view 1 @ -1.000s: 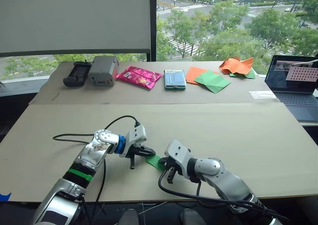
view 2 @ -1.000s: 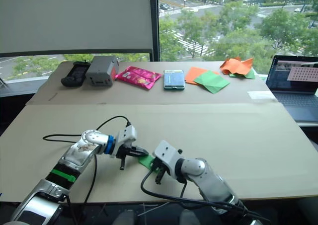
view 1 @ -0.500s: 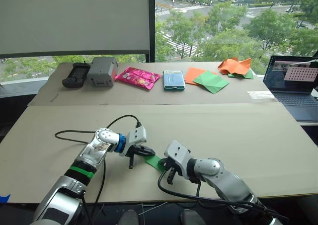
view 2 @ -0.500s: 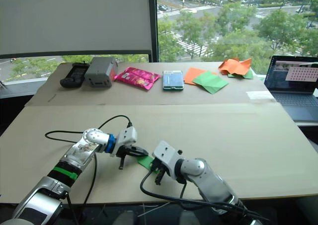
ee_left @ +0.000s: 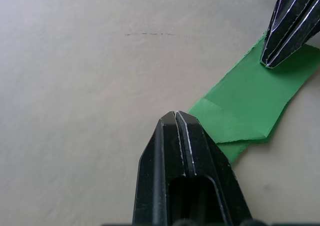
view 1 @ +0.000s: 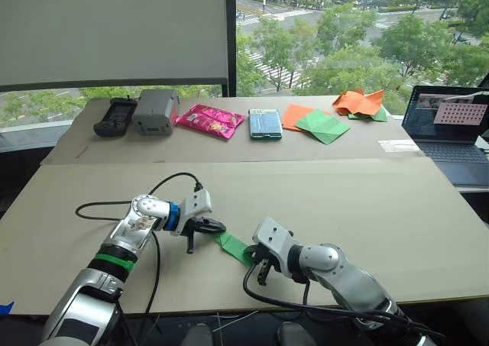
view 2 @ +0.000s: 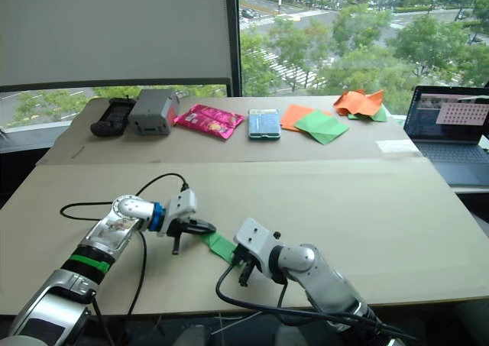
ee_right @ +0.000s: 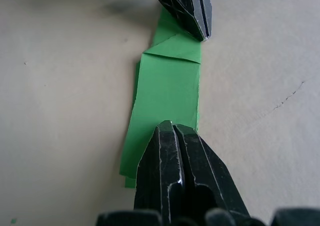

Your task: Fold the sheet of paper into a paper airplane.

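Along the far table edge — a grey box [view 1: 157,111], pink packet [view 1: 213,119], orange sheets [view 1: 299,115] — and a laptop [view 1: 449,136].

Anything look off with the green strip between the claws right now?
Slightly. The folded sheet of paper has layers that don't line up: a sliver of under-layer juts past one long edge, and the end near the left claw shows a skewed corner flap. No tears visible.

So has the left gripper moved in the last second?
Yes. The left gripper has slid to the robot's left along the green paper, away from the right gripper.
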Tool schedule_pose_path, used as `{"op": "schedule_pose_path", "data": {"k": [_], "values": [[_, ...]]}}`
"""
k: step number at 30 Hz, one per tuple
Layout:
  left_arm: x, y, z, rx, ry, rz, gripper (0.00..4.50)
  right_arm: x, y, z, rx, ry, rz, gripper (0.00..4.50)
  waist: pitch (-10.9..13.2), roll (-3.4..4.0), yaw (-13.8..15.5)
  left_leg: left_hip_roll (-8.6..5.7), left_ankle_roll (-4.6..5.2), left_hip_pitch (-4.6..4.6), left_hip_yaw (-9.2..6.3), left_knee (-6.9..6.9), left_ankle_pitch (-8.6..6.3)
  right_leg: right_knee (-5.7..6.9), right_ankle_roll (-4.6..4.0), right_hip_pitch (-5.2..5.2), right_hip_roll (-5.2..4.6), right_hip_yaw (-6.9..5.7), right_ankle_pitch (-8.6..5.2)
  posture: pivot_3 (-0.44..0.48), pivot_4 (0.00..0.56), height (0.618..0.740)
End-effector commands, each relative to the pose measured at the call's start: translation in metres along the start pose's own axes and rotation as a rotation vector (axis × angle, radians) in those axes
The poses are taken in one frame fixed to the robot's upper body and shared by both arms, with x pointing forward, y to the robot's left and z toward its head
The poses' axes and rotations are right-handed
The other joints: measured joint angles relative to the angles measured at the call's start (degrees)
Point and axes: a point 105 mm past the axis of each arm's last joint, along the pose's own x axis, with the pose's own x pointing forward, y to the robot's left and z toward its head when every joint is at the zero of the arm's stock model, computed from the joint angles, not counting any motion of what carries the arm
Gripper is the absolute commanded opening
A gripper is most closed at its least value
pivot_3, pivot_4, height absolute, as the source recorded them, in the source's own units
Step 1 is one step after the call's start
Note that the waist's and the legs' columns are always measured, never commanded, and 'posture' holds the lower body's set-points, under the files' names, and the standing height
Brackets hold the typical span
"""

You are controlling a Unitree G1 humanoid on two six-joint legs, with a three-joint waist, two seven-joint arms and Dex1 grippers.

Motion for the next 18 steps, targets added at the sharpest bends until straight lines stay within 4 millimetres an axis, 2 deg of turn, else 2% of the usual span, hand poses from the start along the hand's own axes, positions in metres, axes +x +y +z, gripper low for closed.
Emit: {"op": "schedule_pose_path", "data": {"k": [1, 6, 18], "values": [[-0.0073, -0.0060, -0.0434, -0.097, 0.143, 0.015, 0.00, 0.0004, 0.0043, -0.0322, 0.058, 0.133, 0.020, 0.02, 0.0, -0.01, 0.0, 0.00, 0.00, 0.00, 0.00, 0.00, 0.00, 0.00, 0.00, 0.00, 0.00, 0.00, 0.00, 0.000, 0.150, 0.718], [-0.0117, -0.0047, -0.0483, -0.103, 0.154, 0.029, 0.00, 0.0000, 0.0041, -0.0327, 0.054, 0.136, 0.021, 0.02, 0.0, 0.00, -0.1, 0.00, 0.00, 0.04, 0.00, -0.02, 0.00, 0.00, 0.00, 0.00, -0.01, 0.00, 0.00, 0.000, 0.150, 0.718], [-0.0173, -0.0001, -0.0415, -0.100, 0.126, 0.056, 0.00, 0.0006, 0.0031, -0.0327, 0.047, 0.139, 0.019, 0.02, 0.0, -0.01, -0.2, 0.00, -0.02, 0.05, 0.01, -0.03, -0.01, -0.01, 0.00, 0.00, -0.03, 0.00, 0.00, 0.000, 0.150, 0.718]]}}
